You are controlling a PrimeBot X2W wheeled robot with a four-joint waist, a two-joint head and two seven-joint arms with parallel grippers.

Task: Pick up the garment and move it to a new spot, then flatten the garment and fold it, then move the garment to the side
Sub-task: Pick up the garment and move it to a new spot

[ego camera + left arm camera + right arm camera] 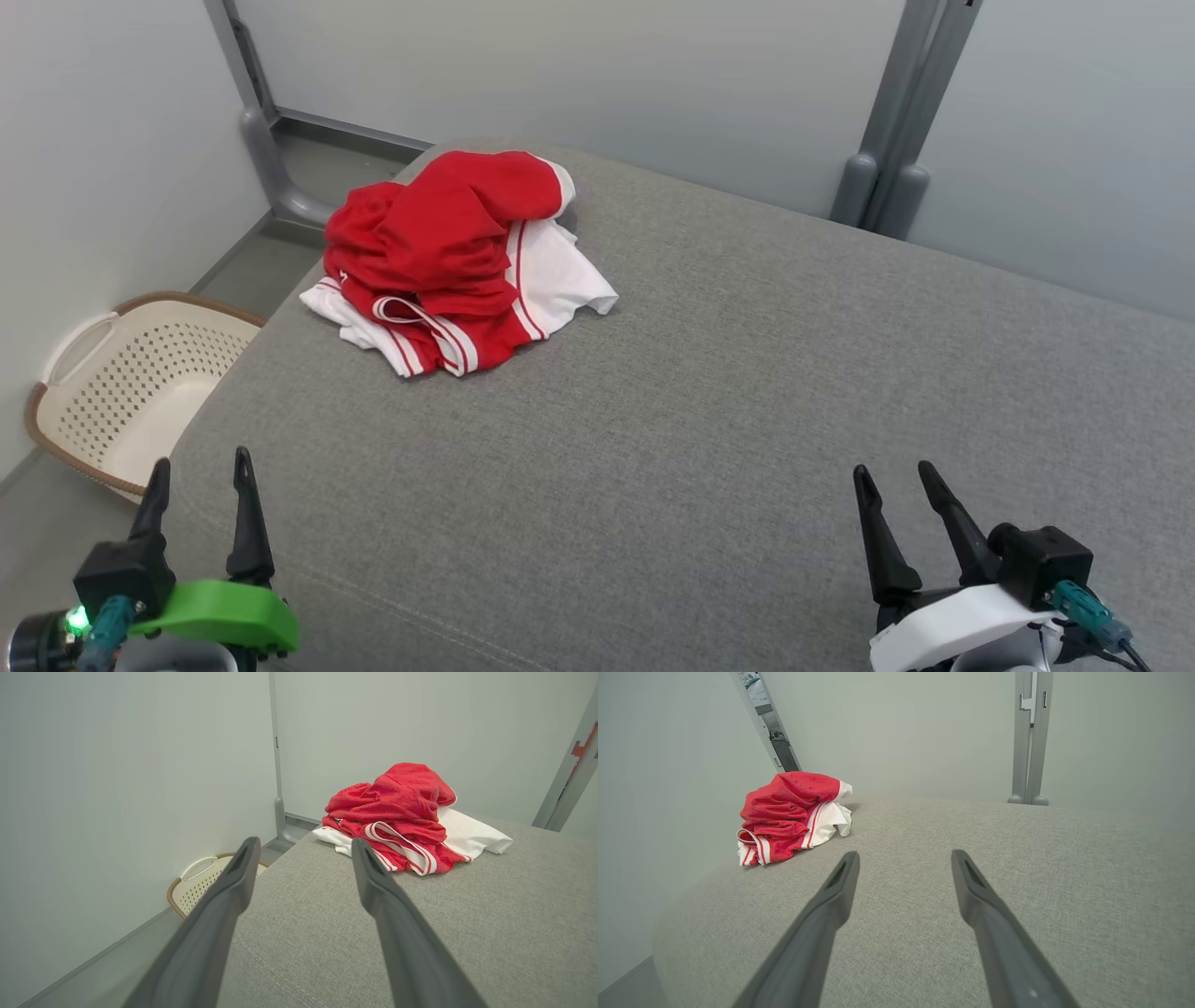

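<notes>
The garment is red and white with striped trim, and lies crumpled in a heap at the far left corner of the grey padded surface. The left wrist view has the garment ahead and to the right of the fingers; the right wrist view has the garment far off to the left. My left gripper hovers at the near left edge, open, holding nothing. At the near right, my right gripper is open too, well apart from the cloth.
A cream perforated laundry basket with a brown rim stands on the floor left of the surface, also seen as the basket past my left fingers. Pale wall panels and grey posts close in the back and left.
</notes>
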